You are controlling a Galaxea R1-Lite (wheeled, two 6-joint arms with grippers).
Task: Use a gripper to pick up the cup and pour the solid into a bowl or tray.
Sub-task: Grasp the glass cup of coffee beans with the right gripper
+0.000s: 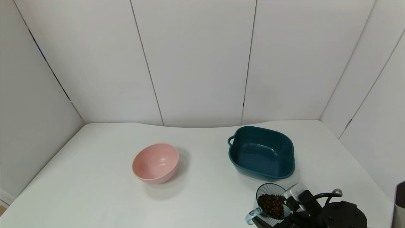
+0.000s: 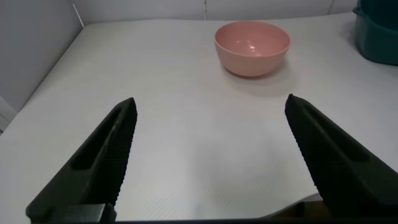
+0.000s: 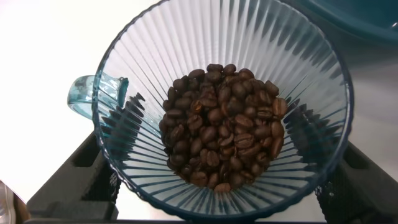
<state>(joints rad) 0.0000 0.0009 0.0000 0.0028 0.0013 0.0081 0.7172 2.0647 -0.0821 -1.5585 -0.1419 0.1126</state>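
The ribbed, translucent pale blue cup [image 1: 265, 191] is near the table's front right, with its light blue loop handle [image 1: 251, 217] pointing left. It holds a heap of dark brown coffee beans [image 1: 271, 205]. My right gripper [image 1: 276, 219] is open around the cup, one finger on each side of its wall. In the right wrist view, the black fingers [image 3: 93, 162] show through the cup [image 3: 249, 43] around the beans [image 3: 224, 134]. The dark teal basin [image 1: 235, 152] stands just beyond the cup and is empty. My left gripper [image 2: 211, 102] is open and empty over bare table.
A round pink bowl [image 1: 155, 163] sits empty at the table's centre left and also shows in the left wrist view [image 2: 252, 46]. White wall panels close the back and both sides. The table's front edge is just below the cup.
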